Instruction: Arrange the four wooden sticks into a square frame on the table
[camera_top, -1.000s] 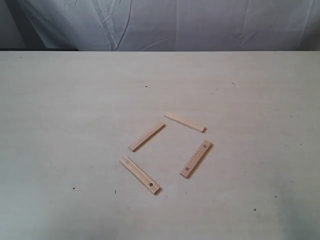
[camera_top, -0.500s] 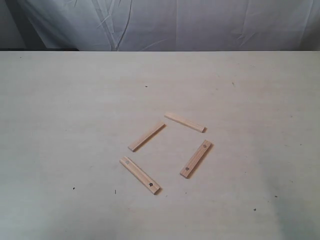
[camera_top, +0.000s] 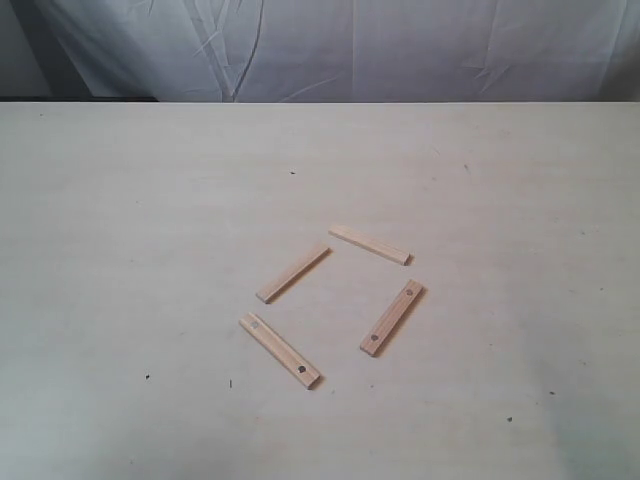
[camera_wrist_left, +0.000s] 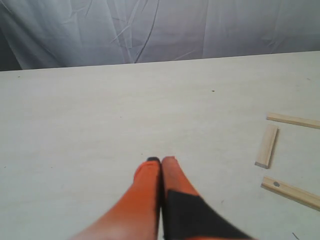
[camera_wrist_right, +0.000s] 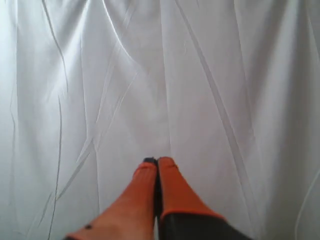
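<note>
Four thin flat light-tan wooden sticks (camera_top: 293, 274) lie on the wide pale beige tabletop (camera_top: 120, 250), midway between its left and right edges. They form a loose square with open corners. The orange left gripper (camera_wrist_left: 161, 161) and orange right gripper (camera_wrist_right: 157, 161) have their fingers pressed together and hold nothing. Judged step: closing the corners. The next move calls for nudging stick ends into contact.

Looks like a robot test rig in a lab, not a home or shop. Bare pale table (camera_top: 120, 250), wrinkled white sheet (camera_top: 400, 50) hung behind it, covering the whole background. On the table lie four sticks (camera_top: 280, 350); the wrist views show an orange left gripper (camera_wrist_left: 161, 161) and right gripper (camera_wrist_right: 157, 161), the right one aimed straight at the sheet.
</note>
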